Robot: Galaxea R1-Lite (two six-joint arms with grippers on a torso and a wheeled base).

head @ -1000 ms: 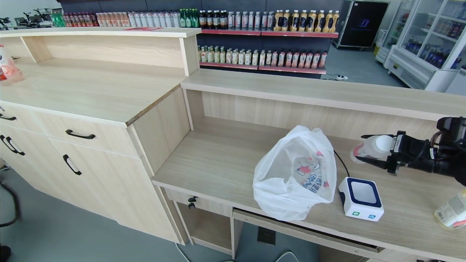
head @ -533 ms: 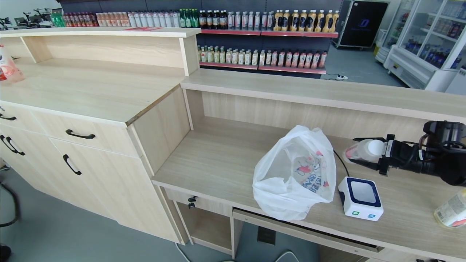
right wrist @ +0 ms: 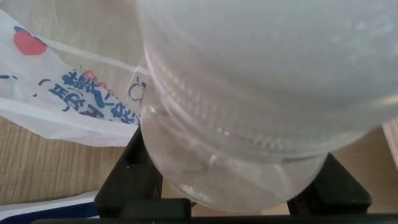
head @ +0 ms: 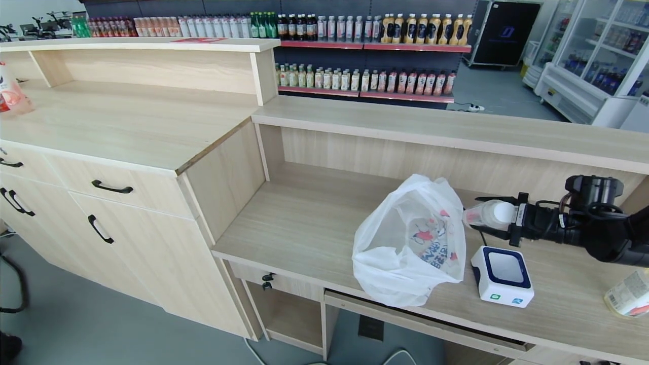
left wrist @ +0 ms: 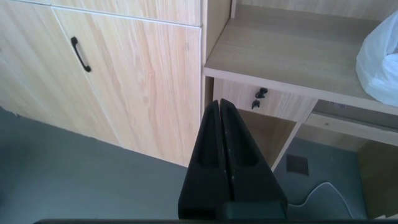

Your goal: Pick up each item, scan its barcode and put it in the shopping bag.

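A white plastic shopping bag (head: 410, 243) with red and blue print stands on the lower counter, its mouth up. My right gripper (head: 481, 217) is shut on a clear plastic bottle (head: 484, 213) with a pink label, held sideways just right of the bag's top edge and behind the scanner. The bottle (right wrist: 249, 106) looms large in the right wrist view, with the bag (right wrist: 68, 93) beyond it. The white barcode scanner (head: 502, 276) with a dark window sits right of the bag. My left gripper (left wrist: 225, 140) hangs shut over the floor, in front of the cabinet.
Another bottle (head: 628, 294) lies at the counter's right edge. A pink pouch (head: 12, 94) stands on the upper counter far left. The counter's raised back wall (head: 446, 162) runs behind the bag. A thin cable (head: 476, 228) runs behind the scanner.
My right gripper has carried the bottle leftward and a little lower, from beside the scanner to the bag's right top edge. The bag, scanner and left gripper stay put.
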